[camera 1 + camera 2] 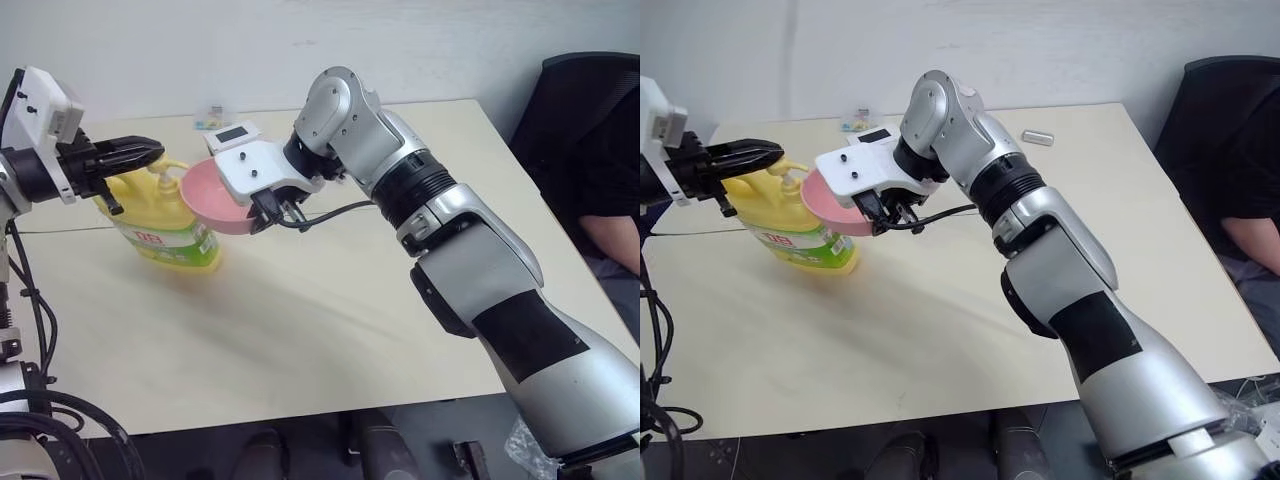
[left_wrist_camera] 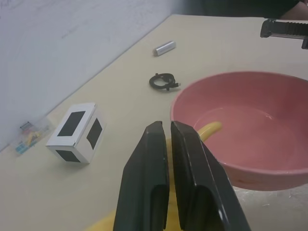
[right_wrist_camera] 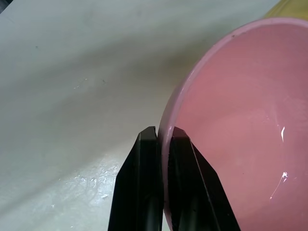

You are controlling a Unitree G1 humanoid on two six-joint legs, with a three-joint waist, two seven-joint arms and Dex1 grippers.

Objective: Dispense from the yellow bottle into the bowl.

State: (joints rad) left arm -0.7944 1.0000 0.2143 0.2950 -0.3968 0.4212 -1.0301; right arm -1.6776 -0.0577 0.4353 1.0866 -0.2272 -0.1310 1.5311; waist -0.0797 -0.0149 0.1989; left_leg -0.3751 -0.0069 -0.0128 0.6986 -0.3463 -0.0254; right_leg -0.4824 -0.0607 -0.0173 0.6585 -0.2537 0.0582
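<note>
Pinching the rim of the pink bowl [image 3: 231, 120] between its two black fingers [image 3: 144, 183], the right gripper [image 1: 268, 212] holds the bowl tilted above the bench [image 1: 330, 330], right beside the top of the yellow bottle [image 1: 165, 225]. The bottle stands upright on the bench, its yellow pump nozzle [image 2: 208, 129] reaching over the bowl's rim, and the left gripper [image 1: 152, 152] sits level just above the pump with its fingers [image 2: 149, 178] pressed together, empty. Farther back on the bench lie a white box with black squares [image 2: 77, 132], a coiled black cable [image 2: 164, 81] and a small silver cylinder [image 2: 164, 47].
</note>
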